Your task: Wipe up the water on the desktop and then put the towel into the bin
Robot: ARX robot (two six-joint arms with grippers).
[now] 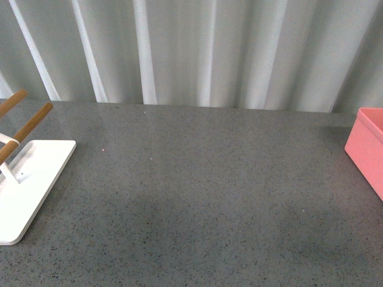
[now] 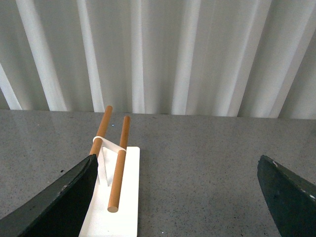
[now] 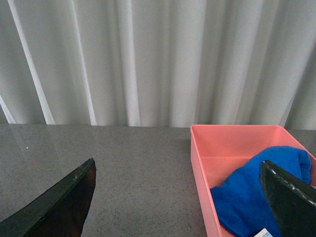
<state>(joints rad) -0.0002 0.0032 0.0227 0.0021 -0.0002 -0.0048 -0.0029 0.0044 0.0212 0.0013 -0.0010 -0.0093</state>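
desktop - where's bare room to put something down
The desktop is bare across its wide middle, between the white stand with wooden rods at the left and the pink bin at the right. The bin itself already holds the blue towel.

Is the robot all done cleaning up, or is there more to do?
It looks done. The blue towel already lies inside the pink bin, and the desktop shows no puddle in these views. Nothing is in hand: the left tool and right tool are both open and empty. Nothing obvious is left.
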